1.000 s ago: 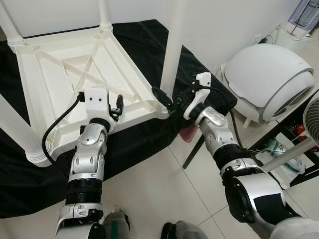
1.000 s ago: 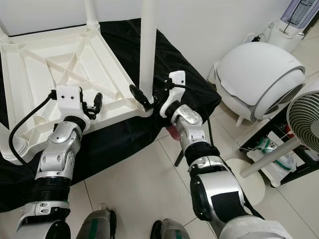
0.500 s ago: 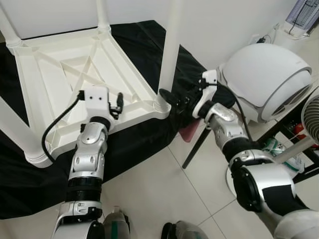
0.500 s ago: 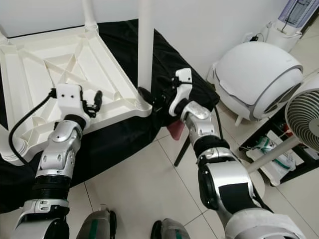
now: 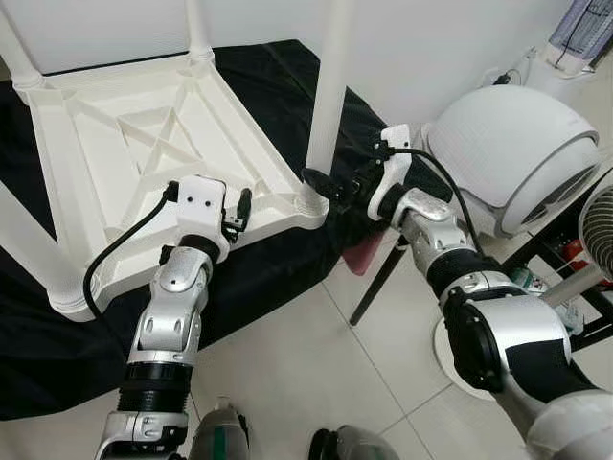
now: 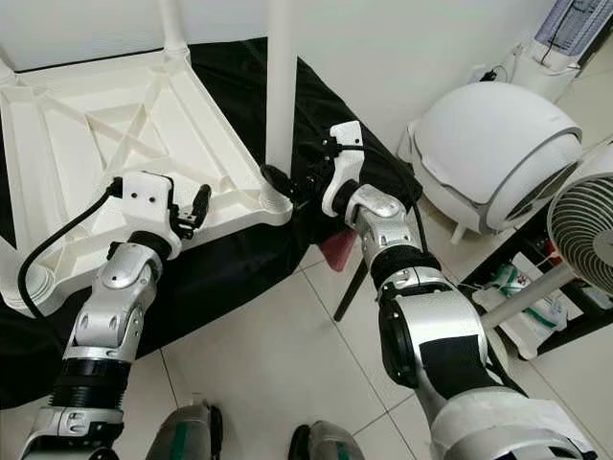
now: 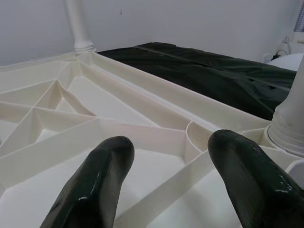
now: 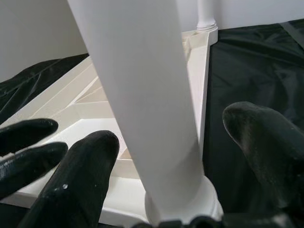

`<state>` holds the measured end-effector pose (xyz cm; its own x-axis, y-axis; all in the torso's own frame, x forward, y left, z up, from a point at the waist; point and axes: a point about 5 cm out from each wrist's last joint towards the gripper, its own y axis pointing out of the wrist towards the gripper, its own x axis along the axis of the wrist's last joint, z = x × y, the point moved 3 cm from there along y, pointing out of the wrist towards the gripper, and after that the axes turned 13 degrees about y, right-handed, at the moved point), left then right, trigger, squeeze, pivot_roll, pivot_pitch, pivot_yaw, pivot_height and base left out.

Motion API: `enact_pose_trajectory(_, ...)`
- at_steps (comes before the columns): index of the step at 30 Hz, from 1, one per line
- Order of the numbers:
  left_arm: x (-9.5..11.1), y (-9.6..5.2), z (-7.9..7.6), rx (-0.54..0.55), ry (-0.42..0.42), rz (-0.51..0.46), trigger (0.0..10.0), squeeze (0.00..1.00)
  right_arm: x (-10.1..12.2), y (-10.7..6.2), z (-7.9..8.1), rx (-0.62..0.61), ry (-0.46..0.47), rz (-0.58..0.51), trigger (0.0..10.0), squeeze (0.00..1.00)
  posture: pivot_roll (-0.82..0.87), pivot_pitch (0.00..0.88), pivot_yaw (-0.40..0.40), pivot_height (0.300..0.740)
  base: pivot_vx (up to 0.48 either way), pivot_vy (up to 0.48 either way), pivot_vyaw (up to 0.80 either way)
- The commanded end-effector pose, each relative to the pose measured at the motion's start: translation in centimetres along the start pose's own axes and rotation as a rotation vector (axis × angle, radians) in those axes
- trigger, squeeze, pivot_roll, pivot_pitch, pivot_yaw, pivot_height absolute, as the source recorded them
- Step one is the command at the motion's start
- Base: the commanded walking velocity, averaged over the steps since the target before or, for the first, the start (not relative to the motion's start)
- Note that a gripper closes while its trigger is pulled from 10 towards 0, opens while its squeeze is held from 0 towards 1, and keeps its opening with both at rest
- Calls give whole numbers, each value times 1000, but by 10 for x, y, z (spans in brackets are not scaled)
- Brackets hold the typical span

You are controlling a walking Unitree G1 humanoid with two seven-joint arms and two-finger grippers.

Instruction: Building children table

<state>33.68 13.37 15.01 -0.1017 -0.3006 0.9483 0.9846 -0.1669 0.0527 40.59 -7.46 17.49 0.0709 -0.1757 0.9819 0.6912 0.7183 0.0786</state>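
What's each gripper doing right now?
Left gripper: open, empty, over the table underside.
Right gripper: open, fingers either side of the table leg.

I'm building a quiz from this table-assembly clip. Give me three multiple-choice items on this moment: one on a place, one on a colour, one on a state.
1. Where is the right gripper?
A. at the base of a table leg
B. on the fan
C. on the floor

2. What colour is the cloth under the table?
A. red
B. black
C. yellow

3. How are the left gripper's fingers?
A. shut on a screw
B. shut on the cloth
C. open over the table's ribbed underside

Answers: 1 A, its fingers sit either side of the leg near the corner socket. 2 B, black fabric shows around the white table. 3 C, the left wrist view shows a gap between the fingers with nothing held.
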Motion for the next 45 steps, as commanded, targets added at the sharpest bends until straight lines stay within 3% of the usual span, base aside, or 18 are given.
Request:
enact_pose_trajectory(1, 6, -2, -8, -106, 11, -40, 10000, 0, 4, 1, -1, -19, 1, -32, 10000, 0, 82, 1, -91, 740, 0, 0, 0)
enact_pose_trajectory(8, 1, -9, 7, 5, 28, -13, 10000, 0, -9, -17, -4, -169, 69, -202, 10000, 0, 69, 30, -78, 740, 0, 0, 0)
enact_pose_trajectory(13, -5, -14, 17, 60, 34, 9, 10000, 0, -26, -41, 5, -275, 109, -298, 10000, 0, 42, 36, -54, 740, 0, 0, 0)
enact_pose_trajectory(22, -6, -14, 25, 69, 27, 5, 10000, 0, -39, -68, 11, -345, 59, -299, 10000, 0, -1, 25, -10, 740, 0, 0, 0)
enact_pose_trajectory(26, -5, -14, 25, 63, 27, -2, 10000, 0, -38, -70, 11, -356, 50, -303, 10000, 0, -5, 22, -6, 740, 0, 0, 0)
enact_pose_trajectory(40, -12, -17, 20, 45, 29, 13, 10000, 0, -37, -86, 19, -384, 18, -283, 10000, 0, -16, 2, -11, 740, 0, 0, 794)
enact_pose_trajectory(45, -15, -22, 17, 24, 36, 11, 10000, 0, -36, -101, 20, -396, 10, -281, 10000, 0, -20, 0, -15, 740, 0, 0, 796)
